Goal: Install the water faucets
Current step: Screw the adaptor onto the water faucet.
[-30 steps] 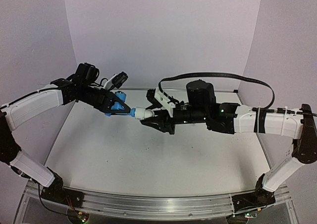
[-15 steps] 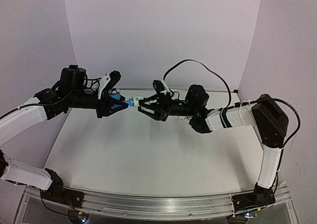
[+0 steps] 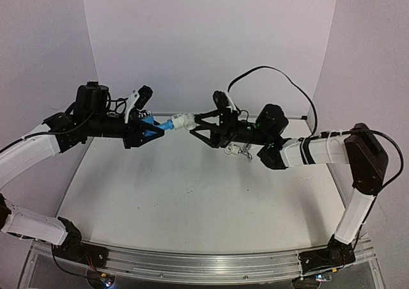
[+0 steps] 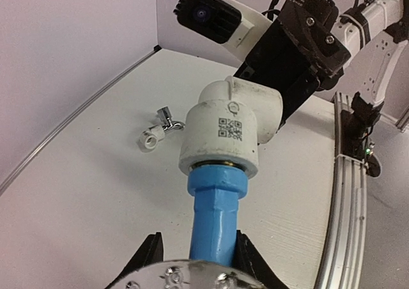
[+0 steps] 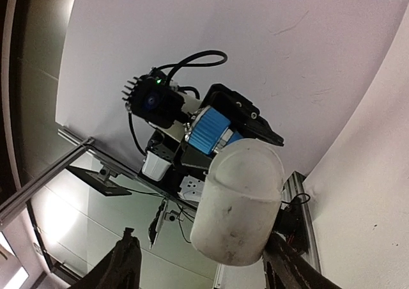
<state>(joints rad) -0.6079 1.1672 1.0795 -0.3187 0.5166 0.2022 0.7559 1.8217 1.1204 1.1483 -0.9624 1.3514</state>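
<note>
Grips the blue faucet [image 4: 214, 218] tight in the left gripper [image 3: 156, 130] above the table [image 3: 192, 199], white fitting [image 3: 181, 119] on its tip, right gripper [image 3: 193, 123] spread wide about that fitting, silver faucet [image 3: 241, 151] lying on the table.

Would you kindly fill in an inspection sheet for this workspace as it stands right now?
Surface: white table, flat and matte.
Job's things: blue faucet is held in the air, its end inside a white elbow fitting. The silver faucet lies on the table with a small white fitting at its end.
Clutter: nothing seen.
Claws: left claw is shut on the blue faucet. The right claw is open, fingers either side of the elbow fitting.
Cables: black cable loops free above the right arm.
Surroundings: plain pale walls on three sides, metal rail at the near edge.
</note>
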